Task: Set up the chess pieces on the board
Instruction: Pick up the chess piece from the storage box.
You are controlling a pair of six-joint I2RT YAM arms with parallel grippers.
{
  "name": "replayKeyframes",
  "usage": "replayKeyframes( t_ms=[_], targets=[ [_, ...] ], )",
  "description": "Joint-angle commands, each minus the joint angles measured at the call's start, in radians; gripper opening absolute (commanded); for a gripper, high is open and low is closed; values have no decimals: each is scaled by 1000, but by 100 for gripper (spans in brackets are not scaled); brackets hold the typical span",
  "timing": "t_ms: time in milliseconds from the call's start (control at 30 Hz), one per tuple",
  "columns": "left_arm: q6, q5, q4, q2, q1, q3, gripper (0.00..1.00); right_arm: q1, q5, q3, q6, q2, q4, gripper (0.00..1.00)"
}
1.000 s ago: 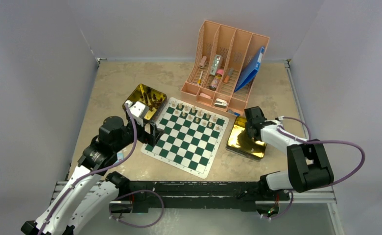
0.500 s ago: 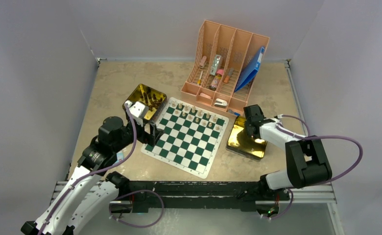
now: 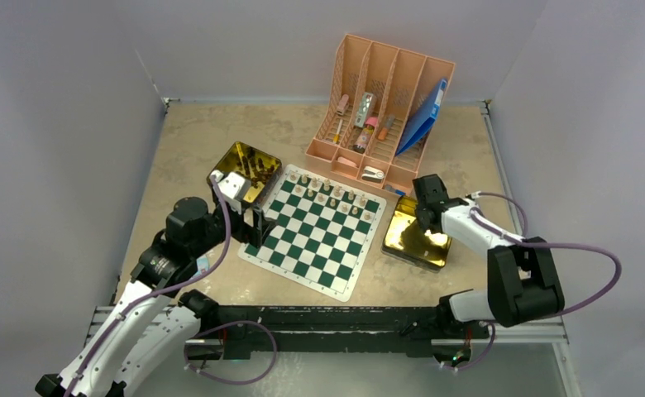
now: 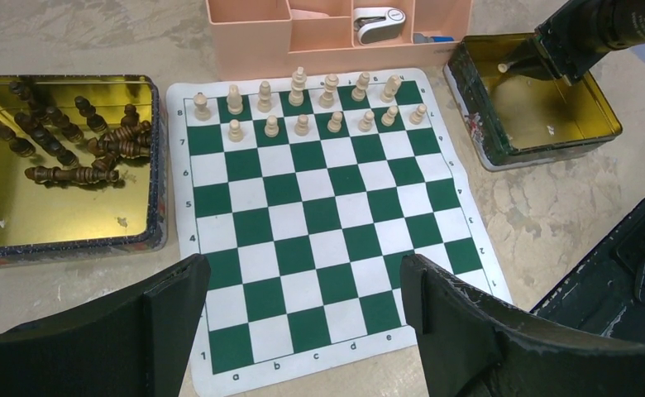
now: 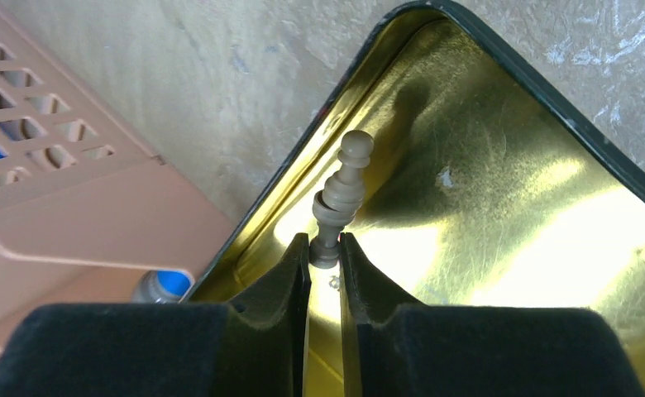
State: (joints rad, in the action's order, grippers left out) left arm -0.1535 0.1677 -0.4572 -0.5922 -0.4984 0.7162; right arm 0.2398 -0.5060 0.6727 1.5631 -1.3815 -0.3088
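Note:
The green and white board (image 3: 315, 236) lies mid-table, also in the left wrist view (image 4: 319, 223). Pale tan pieces (image 4: 303, 103) stand in its two far rows. Dark brown pieces (image 4: 71, 145) lie in the left gold tin (image 3: 249, 169). My right gripper (image 5: 325, 252) is shut on the base of a pale tan piece (image 5: 341, 198) over the right gold tin (image 5: 509, 215), shown from above (image 3: 416, 236). My right gripper sits at that tin's far corner (image 3: 424, 207). My left gripper (image 4: 303, 306) is open and empty above the board's near-left edge (image 3: 249, 223).
A pink desk organiser (image 3: 381, 112) with markers, tubes and a blue folder stands behind the board, close to the right tin. The left tin's wall (image 4: 158, 190) borders the board's left edge. A black rail (image 3: 327, 318) runs along the near table edge.
My right gripper has hardly moved over the right tin. The left arm has not moved.

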Motion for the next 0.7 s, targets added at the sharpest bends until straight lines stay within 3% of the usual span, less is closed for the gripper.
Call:
replayKeyframes(
  t_ms=[0, 467, 667],
  targets=[
    [11, -10, 23, 15, 3, 25, 85, -5, -40, 77, 1, 70, -122, 0],
    [-25, -27, 24, 0, 3, 31, 83, -5, -51, 232, -246, 316, -151, 0],
    [-128, 13, 17, -16, 3, 50, 78, -5, 149, 143, -619, 420, 188, 0]
  ],
)
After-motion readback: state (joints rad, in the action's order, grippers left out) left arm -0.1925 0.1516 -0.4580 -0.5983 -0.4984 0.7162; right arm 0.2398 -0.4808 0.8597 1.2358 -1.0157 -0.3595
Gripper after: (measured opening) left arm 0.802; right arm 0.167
